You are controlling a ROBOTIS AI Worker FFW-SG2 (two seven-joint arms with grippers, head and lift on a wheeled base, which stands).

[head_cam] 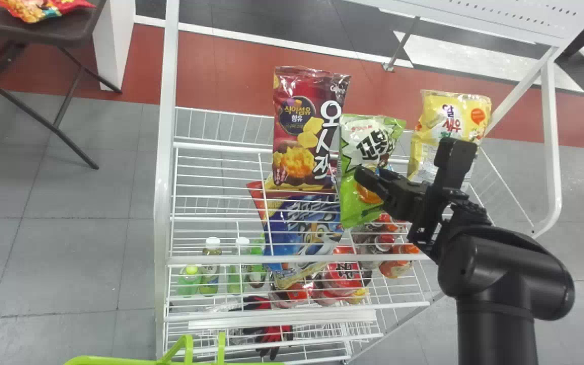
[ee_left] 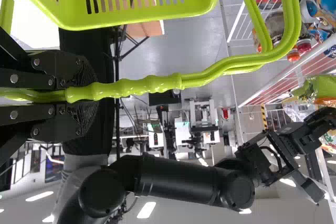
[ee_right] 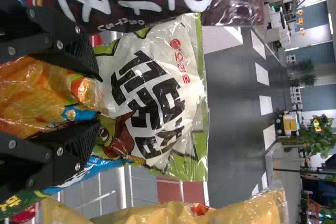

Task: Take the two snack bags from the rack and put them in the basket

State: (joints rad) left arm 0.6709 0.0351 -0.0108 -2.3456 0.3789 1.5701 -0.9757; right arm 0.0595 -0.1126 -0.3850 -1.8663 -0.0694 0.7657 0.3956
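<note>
White wire makes up the rack (head_cam: 162, 152), the largest thing here, its shelves stacked one below another. Over its right half stretches the right arm (head_cam: 495, 304), jointed and black. Behind the rack, off to its left, stands a dark folding table (head_cam: 64, 26).

At the rack's near side sits the lime green basket (head_cam: 119, 361), with its ribbed handle (ee_left: 152, 84) in the left gripper (ee_left: 90, 97), whose fingers are clamped on it from both sides.

On the rack's upper part, left of the middle, a dark red snack bag (head_cam: 297, 96) stands upright. Lower on the rack, nearer its front, a blue snack bag (head_cam: 302, 223) leans at a tilt. Just right of the dark red one, still within the rack's frame, is the green snack bag (head_cam: 370, 137); the right gripper (head_cam: 371, 173) is clamped on it, the film creased between its fingers. Toward the rack's right rear corner stands a yellow snack bag (head_cam: 454, 111). A red snack bag (head_cam: 33, 12) lies on the table beyond the rack.

Low in the rack, at the left, are small bottles (head_cam: 210, 284), and near its bottom, red and black gloves (head_cam: 274, 334).
</note>
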